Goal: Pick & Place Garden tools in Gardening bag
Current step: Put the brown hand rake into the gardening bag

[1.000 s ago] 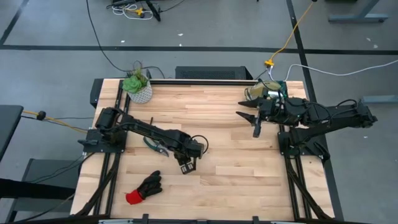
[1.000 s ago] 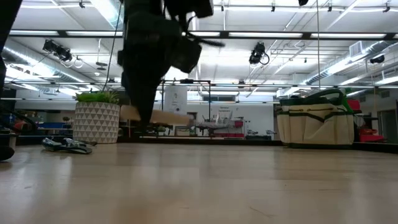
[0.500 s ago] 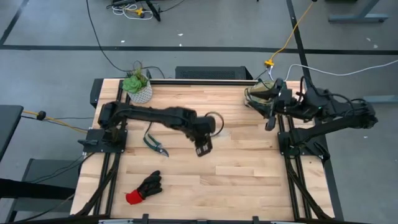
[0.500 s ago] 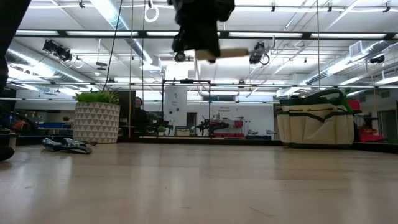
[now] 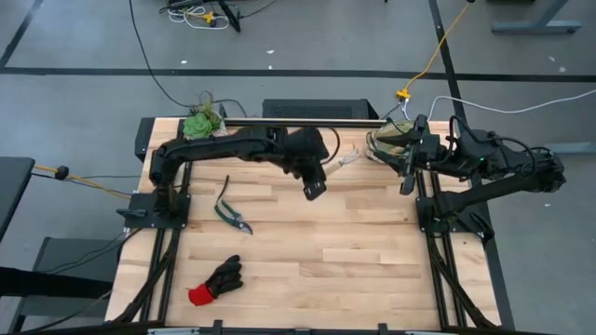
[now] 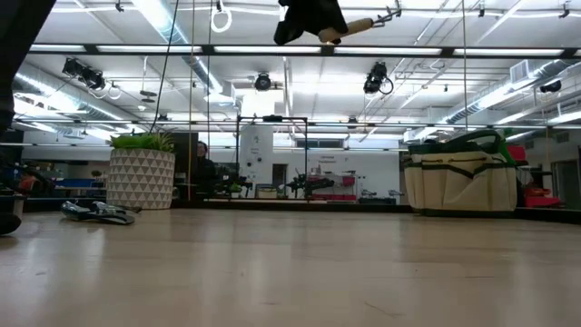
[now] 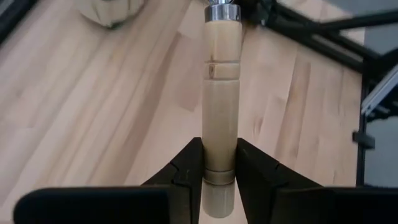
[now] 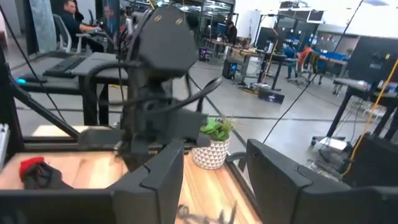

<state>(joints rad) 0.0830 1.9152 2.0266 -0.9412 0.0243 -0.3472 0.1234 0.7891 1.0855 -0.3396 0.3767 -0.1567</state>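
My left gripper (image 5: pixel 326 167) hangs high over the far middle of the table, shut on a wooden-handled hand tool (image 7: pixel 221 81) whose metal head (image 6: pixel 390 13) points toward the gardening bag (image 5: pixel 389 144). The beige bag stands at the far right, right beside my right gripper (image 5: pixel 407 177), which is open and has nothing between its fingers (image 8: pixel 155 180). Dark pruning shears (image 5: pixel 231 212) lie flat at centre left. A black glove with a red cuff (image 5: pixel 216 281) lies near the front left. My left gripper pinches the tool's wooden handle near its butt end (image 7: pixel 219 167) between its two fingers (image 7: pixel 186 165). The fingers slant down from above and grip across the handle. The tool is lifted clear of the table and sticks out sideways from the fingers, metal head foremost.
A leafy plant in a white patterned pot (image 6: pixel 141 177) stands at the far left corner, partly under my left arm in the high view. Bare wood lies across the middle and the near right (image 5: pixel 372 261). People show in the room beyond the table.
My left gripper has risen from near the table's centre and swung toward the far edge and the bag, tipping from steeply downward to a shallower slant. The wooden-handled tool has gone up with it. My right gripper has drawn back toward the table's right edge.
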